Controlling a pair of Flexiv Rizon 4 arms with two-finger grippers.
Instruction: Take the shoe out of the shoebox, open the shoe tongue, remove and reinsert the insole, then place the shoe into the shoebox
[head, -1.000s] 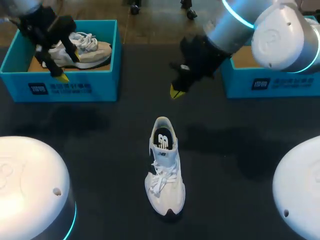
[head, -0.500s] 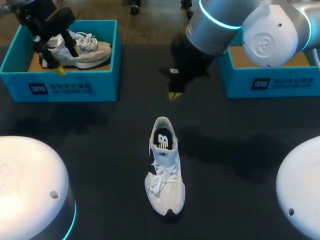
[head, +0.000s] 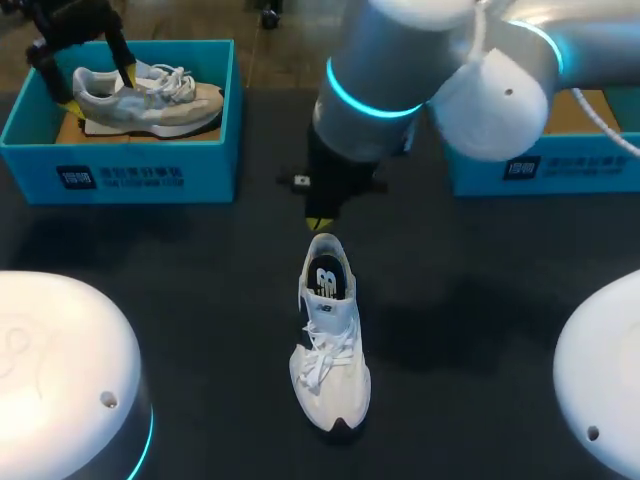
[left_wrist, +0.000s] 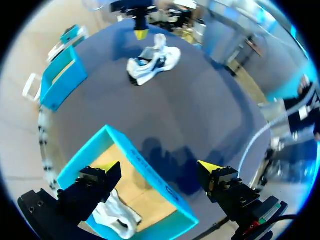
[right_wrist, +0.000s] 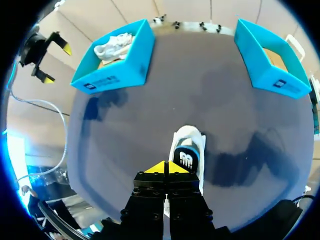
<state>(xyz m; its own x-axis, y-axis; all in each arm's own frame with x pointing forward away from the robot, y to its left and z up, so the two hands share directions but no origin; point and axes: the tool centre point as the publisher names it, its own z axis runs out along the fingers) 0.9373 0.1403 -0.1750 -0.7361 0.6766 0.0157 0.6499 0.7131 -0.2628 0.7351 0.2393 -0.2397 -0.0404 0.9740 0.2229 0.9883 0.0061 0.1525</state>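
A white shoe stands upright mid-table, heel toward the far side, dark insole showing in its opening. My right gripper hangs shut and empty just above and behind the heel; in the right wrist view its yellow tips meet just short of the shoe. My left gripper is open over the left teal shoebox, straddling the heel end of a second pale shoe lying inside. In the left wrist view the open left gripper spans the box wall, touching nothing.
A second teal shoebox stands at the far right, partly hidden behind my right arm; it also shows in the right wrist view. Two white arm bases fill the near corners. Dark bare tabletop surrounds the shoe.
My right arm swung left and toward me, bringing its shut gripper down to just behind the shoe's heel. My left gripper shifted farther back and left over the left box.
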